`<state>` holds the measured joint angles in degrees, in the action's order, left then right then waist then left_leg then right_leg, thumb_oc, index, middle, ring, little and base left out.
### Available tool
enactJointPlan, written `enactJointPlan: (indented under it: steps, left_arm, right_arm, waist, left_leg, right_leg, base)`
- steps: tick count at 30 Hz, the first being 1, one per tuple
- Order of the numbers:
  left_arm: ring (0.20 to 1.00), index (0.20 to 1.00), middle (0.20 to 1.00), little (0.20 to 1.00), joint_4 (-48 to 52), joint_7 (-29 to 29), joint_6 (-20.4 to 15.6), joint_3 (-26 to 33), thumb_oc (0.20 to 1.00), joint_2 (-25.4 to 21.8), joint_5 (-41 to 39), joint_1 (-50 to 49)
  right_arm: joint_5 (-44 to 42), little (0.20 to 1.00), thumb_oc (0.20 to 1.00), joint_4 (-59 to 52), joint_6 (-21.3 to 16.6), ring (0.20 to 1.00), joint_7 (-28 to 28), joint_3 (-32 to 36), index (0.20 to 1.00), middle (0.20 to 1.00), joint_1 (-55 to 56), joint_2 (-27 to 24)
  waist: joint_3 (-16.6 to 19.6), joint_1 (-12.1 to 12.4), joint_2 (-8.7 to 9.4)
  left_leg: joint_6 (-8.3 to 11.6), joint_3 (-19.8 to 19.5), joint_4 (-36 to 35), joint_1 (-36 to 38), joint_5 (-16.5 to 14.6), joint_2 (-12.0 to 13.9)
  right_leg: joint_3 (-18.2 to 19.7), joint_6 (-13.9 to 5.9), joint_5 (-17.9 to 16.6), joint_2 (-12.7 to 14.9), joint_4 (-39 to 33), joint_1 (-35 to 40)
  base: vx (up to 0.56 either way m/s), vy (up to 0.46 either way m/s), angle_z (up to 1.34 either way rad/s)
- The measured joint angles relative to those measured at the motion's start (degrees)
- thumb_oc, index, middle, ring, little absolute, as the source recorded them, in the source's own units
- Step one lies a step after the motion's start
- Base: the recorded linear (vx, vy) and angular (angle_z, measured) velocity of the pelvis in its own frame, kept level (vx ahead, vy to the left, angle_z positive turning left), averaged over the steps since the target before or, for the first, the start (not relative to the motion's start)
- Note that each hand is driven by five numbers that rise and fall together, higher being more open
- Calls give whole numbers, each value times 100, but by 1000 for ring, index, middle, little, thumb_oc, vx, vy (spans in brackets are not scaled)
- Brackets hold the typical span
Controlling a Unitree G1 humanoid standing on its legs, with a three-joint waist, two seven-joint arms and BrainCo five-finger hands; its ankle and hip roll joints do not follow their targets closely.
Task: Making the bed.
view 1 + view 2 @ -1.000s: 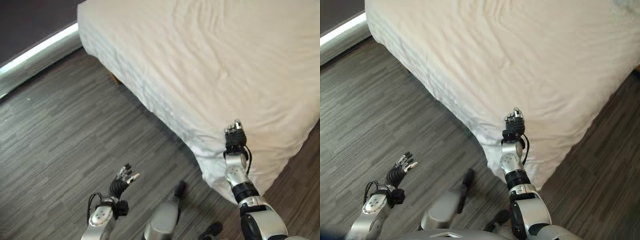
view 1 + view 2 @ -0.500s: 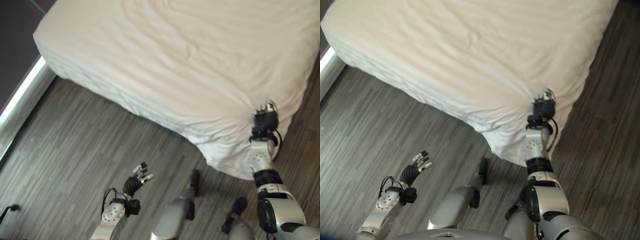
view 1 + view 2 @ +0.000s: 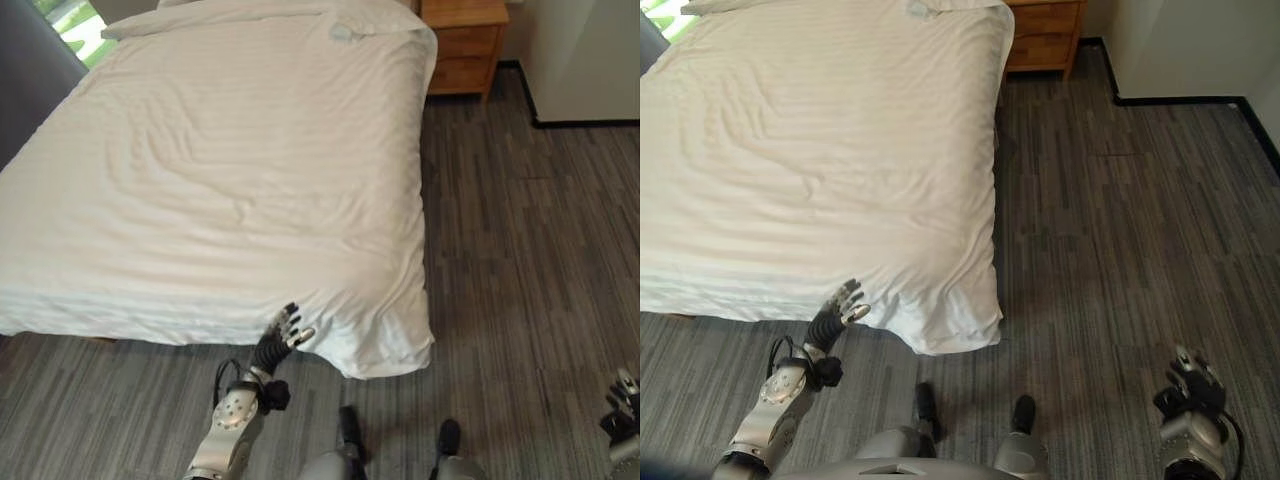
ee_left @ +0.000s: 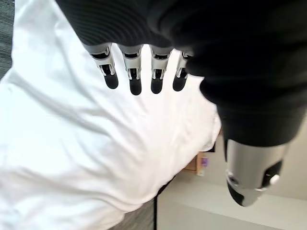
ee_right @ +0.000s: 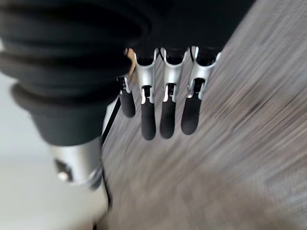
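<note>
A grey wood-grain floor (image 3: 1110, 230) ran round the bed (image 3: 60, 305), with a wooden nightstand (image 3: 463, 45) at the far corner by a pale wall; the white duvet (image 3: 230, 170) lay spread over the mattress, mostly flat, with soft creases near the middle and a bunched near corner (image 3: 385, 350) hanging toward the floor. The left hand (image 3: 281, 334) hovered at the near edge just beside that corner, fingers (image 4: 135, 81) straight and spread, holding nothing; whether the tips touched the cloth could not be told. The right hand (image 3: 1193, 385) hung low over bare floor, well apart from the bed, fingers (image 5: 168, 115) loosely extended and empty. The step in hand looked like tidying the near corner; done well, it would probably mean gathering the cloth close to the corner, drawing it taut along the edge, then sweeping the creases outward with flat fingers; pulling too hard from one side could skew the whole duvet.
</note>
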<state>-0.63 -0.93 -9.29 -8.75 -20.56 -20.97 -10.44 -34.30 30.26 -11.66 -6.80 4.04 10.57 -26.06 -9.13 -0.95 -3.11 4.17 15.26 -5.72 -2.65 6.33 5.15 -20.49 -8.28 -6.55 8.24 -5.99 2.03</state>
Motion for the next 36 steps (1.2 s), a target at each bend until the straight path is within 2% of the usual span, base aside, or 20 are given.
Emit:
enactJointPlan:
  steps: [2, 4, 7, 11, 14, 17, 18, 19, 20, 22, 23, 25, 27, 28, 29, 30, 33, 34, 35, 36]
  left_arm:
    - [1000, 1000, 1000, 1000, 196, 1, -170, 176, 1000, 17, 208, -61]
    - [1000, 1000, 1000, 1000, 165, -3, -185, 205, 1000, 12, 212, -58]
    - [1000, 1000, 1000, 1000, 198, -37, -173, 261, 1000, -9, 379, -261]
    - [1000, 1000, 1000, 1000, 198, -34, -170, 139, 1000, -108, 616, -312]
    - [1000, 1000, 1000, 1000, -54, -5, -122, -398, 1000, -283, 651, 93]
    - [1000, 1000, 1000, 1000, -39, 18, -110, -598, 1000, -279, 651, 199]
    - [1000, 1000, 1000, 1000, -24, 84, -90, -592, 1000, -274, 650, 199]
    - [1000, 1000, 1000, 1000, -27, 120, -70, -588, 1000, -293, 649, 231]
    - [1000, 1000, 1000, 1000, -122, 120, -37, -581, 1000, -328, 650, 360]
    - [1000, 1000, 1000, 1000, -179, 182, -15, -605, 1000, -288, 649, 521]
    - [1000, 1000, 1000, 1000, -185, 204, -15, -614, 1000, -286, 649, 539]
    - [1000, 1000, 1000, 1000, -352, 256, -7, -643, 1000, -149, 649, 626]
    - [1000, 1000, 1000, 1000, -453, 301, -4, -679, 1000, 22, 650, 649]
    - [1000, 1000, 1000, 1000, -642, 344, -11, -729, 1000, 166, 650, 734]
    - [1000, 1000, 1000, 1000, -707, 343, -11, -742, 1000, 188, 651, 778]
    - [1000, 1000, 1000, 1000, -793, 359, -9, -777, 1000, 218, 650, 891]
    - [1000, 1000, 1000, 1000, -926, 427, -10, -811, 1000, 285, 649, 1025]
    - [1000, 1000, 1000, 1000, -926, 440, -13, -817, 1000, 284, 645, 1037]
    - [1000, 1000, 1000, 1000, -915, 499, -15, -850, 1000, 233, 638, 1021]
    - [1000, 1000, 1000, 1000, -913, 546, -16, -872, 1000, 281, 629, 965]
  right_arm:
    - [1142, 1000, 1000, -722, 86, 1000, 55, -396, 1000, 1000, 365, 260]
    - [1769, 1000, 1000, -680, 160, 1000, 73, -360, 1000, 1000, 312, 296]
    - [2449, 1000, 1000, -715, 223, 1000, 87, -397, 1000, 1000, 348, 301]
    - [2999, 1000, 1000, -930, 350, 1000, 174, -590, 1000, 1000, 268, 546]
    - [3248, 1000, 1000, -1769, 309, 1000, 225, -1136, 1000, 1000, 141, 586]
    - [3442, 1000, 1000, -1942, 264, 1000, 199, -1104, 1000, 1000, -25, 584]
    - [3447, 1000, 1000, -1943, 286, 1000, 194, -1112, 1000, 1000, -130, 595]
    - [3468, 1000, 1000, -1929, 291, 1000, 177, -1140, 1000, 1000, -306, 597]
    - [3629, 1000, 1000, -1922, 280, 1000, 124, -1166, 1000, 1000, -626, 584]
    - [3686, 1000, 1000, -1929, 303, 1000, -56, -1167, 1000, 1000, -698, 523]
    - [3739, 1000, 1000, -1946, 301, 1000, -67, -1194, 1000, 1000, -723, 520]
    - [3999, 1000, 1000, -2040, 290, 1000, -68, -1287, 1000, 1000, -656, 426]
    - [4070, 1000, 1000, -2034, 293, 1000, -54, -1373, 1000, 1000, -532, 234]
    - [4089, 1000, 1000, -2034, 320, 1000, -41, -1438, 1000, 1000, -421, 47]
    - [4087, 1000, 1000, -2034, 330, 1000, -36, -1455, 1000, 1000, -408, -2]
    - [4034, 1000, 1000, -2029, 334, 1000, -24, -1459, 1000, 1000, -415, -50]
    - [3995, 1000, 1000, -2026, 338, 1000, -7, -1580, 1000, 1000, -382, -75]
    - [3997, 1000, 1000, -2023, 334, 1000, 3, -1598, 1000, 1000, -382, -79]
    - [3998, 1000, 1000, -2054, 334, 1000, 73, -1627, 1000, 1000, -380, -65]
    - [3998, 1000, 1000, -2091, 322, 1000, 109, -1710, 1000, 1000, -374, -208]
  waist:
    - [174, 40, 162]
    - [297, 97, 224]
    - [331, 131, 305]
    - [418, 265, 645]
    - [429, 245, 706]
    - [428, 90, 741]
    - [420, 17, 710]
    - [395, 46, 648]
    - [291, 225, 529]
    - [305, 318, 490]
    - [325, 330, 522]
    - [357, 268, 493]
    - [384, 211, 314]
    - [470, 240, 151]
    - [480, 234, 129]
    - [506, 156, 1]
    - [467, 123, 46]
    - [437, 121, 78]
    - [345, 340, 158]
    - [290, 319, 126]
  left_leg:
    - [86, -3, -1, 235, -64, 38]
    - [89, -25, -2, 191, -66, 31]
    - [80, -83, -1, 207, -59, -3]
    - [73, -155, -1, 253, -64, -77]
    - [66, -59, 0, 365, -74, -64]
    - [74, 130, 32, 404, -83, -62]
    - [80, 218, 31, 406, -93, -33]
    - [80, 488, 21, 428, -109, 111]
    - [21, 1067, -4, 571, -217, 293]
    - [64, 1413, 8, 775, -250, 427]
    - [89, 1498, 17, 804, -268, 447]
    - [233, 1352, 23, 900, -331, 508]
    - [313, 1230, 157, 964, -373, 655]
    - [406, 1275, 308, 999, -442, 770]
    - [388, 1313, 339, 1003, -427, 809]
    - [445, 1306, 502, 1062, -435, 923]
    - [450, 1251, 1125, 1067, -432, 1158]
    - [505, 1188, 1438, 1018, -437, 1253]
    - [605, 935, 2522, 711, -365, 1518]
    - [763, 215, 3543, 240, -52, 1663]
  right_leg:
    - [-34, 53, 166, -7, -1, 247]
    - [-66, 99, 214, 6, 0, 221]
    - [-127, 57, 180, 29, 3, 301]
    - [-175, 46, 184, 89, 5, 367]
    - [-85, 42, 168, 93, 26, 416]
    - [90, 3, 146, 81, 236, 214]
    - [229, -83, 64, 70, 448, 23]
    - [180, -274, 62, 50, 553, -166]
    - [-586, -18, 286, 166, 547, -254]
    - [-1694, 180, 481, 472, 861, -145]
    - [-1899, 196, 477, 514, 951, -145]
    - [-1671, 233, 441, 366, 1000, -205]
    - [-1539, 333, 478, 156, 859, -155]
    - [-1329, 355, 471, -49, 690, -98]
    - [-1237, 387, 438, -138, 605, -61]
    - [-1158, 471, 363, -275, 445, 34]
    - [-974, 598, 302, -508, 23, 333]
    - [-917, 673, 358, -552, 6, 350]
    - [-668, 836, 396, -585, 3, 396]
    - [-430, 1082, 428, -700, 9, 427]
  base:
    - [56, 12, 1]
    - [80, 16, 7]
    - [44, 8, 14]
    - [61, 18, 10]
    - [24, -4, -13]
    - [-14, -37, -35]
    - [50, -30, -70]
    - [45, -108, -178]
    - [-33, -152, -180]
    - [-23, -174, -134]
    - [31, -160, -90]
    - [73, -254, -52]
    - [78, -260, -54]
    - [77, -241, -76]
    - [89, -292, -81]
    - [59, -213, -52]
    - [107, -283, -46]
    - [69, -194, -86]
    - [-1, -176, -117]
    - [11, -172, -125]
